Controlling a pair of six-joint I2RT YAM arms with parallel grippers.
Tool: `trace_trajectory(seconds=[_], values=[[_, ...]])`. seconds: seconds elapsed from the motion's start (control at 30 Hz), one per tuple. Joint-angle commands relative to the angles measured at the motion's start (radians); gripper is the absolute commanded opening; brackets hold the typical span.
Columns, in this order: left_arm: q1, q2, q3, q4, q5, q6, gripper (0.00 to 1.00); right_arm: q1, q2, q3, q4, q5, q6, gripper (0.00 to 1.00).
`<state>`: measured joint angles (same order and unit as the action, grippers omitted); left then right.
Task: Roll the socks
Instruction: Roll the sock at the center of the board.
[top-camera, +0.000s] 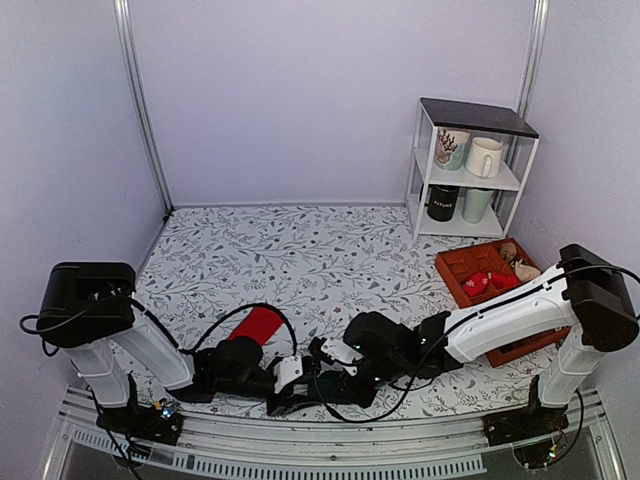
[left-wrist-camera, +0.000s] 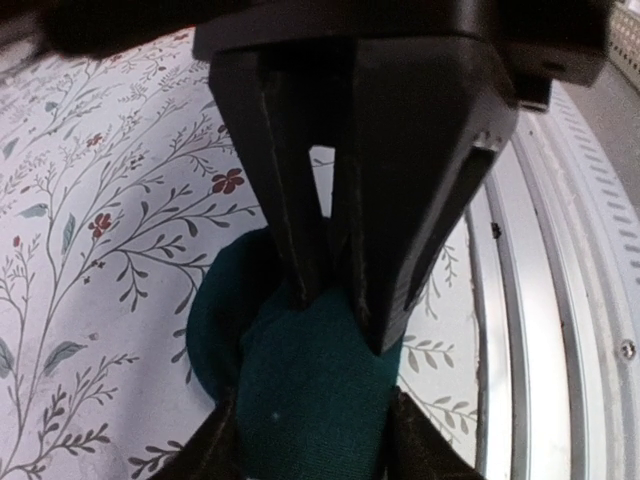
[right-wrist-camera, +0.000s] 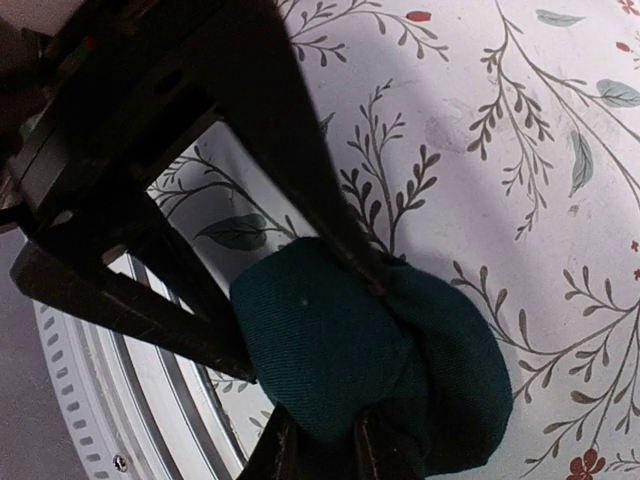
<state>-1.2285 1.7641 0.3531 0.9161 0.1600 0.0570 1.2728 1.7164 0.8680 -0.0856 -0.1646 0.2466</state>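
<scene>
2 arms reach in low across the floral table (top-camera: 300, 250). Your left arm (top-camera: 150, 345) and right arm (top-camera: 500, 322) meet head-on just short of the metal rail (top-camera: 330, 432) at the near edge.

Only the overhead view gives you the wider scene. It shows the white shelf (top-camera: 478, 117) with 4 mugs (top-camera: 485, 157) at the far right and the red tray (top-camera: 468, 262) of small items in front of it. It also shows the red sock (top-camera: 256, 325), lying flat on the table near the left arm and apart from both grippers. From up there the teal sock (top-camera: 325, 386) is only a dark sliver between the 2 grippers, and you cannot read either grip.

The wrist views fill that in. The teal sock is bunched into a rounded bundle, resting on the table beside the metal rail. Your right gripper has its fingers nearly together, tips dug into a crease of the bundle and pinching fabric. Your left gripper comes in from the opposite side, with 1 finger on each flank of the bundle, closing on it. The left wrist view catches those 2 fingertips (left-wrist-camera: 215, 445) at either side of the bundle.
</scene>
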Motion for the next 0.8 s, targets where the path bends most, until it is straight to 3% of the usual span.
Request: trace_trajectory(seconds=[0.0,0.23,0.33,0.63,0.77], values=[[-0.02,0.021,0.03,0.048,0.028,0.015,0.41,0.014,0.091,-0.027,-0.152,-0.084,0.038,0.16],[-0.02,0.054,0.054,0.032,0.033,0.007,0.27,0.013,0.106,-0.02,-0.158,-0.091,0.054,0.16],[-0.02,0.067,0.062,0.013,0.044,0.005,0.26,0.014,0.103,-0.012,-0.165,-0.088,0.056,0.18],[0.009,0.077,0.006,0.011,0.135,0.041,0.27,-0.029,-0.111,-0.008,-0.196,-0.054,-0.002,0.53],[0.034,0.083,0.009,-0.028,0.229,0.058,0.27,-0.123,-0.232,-0.027,-0.192,-0.17,-0.074,0.64]])
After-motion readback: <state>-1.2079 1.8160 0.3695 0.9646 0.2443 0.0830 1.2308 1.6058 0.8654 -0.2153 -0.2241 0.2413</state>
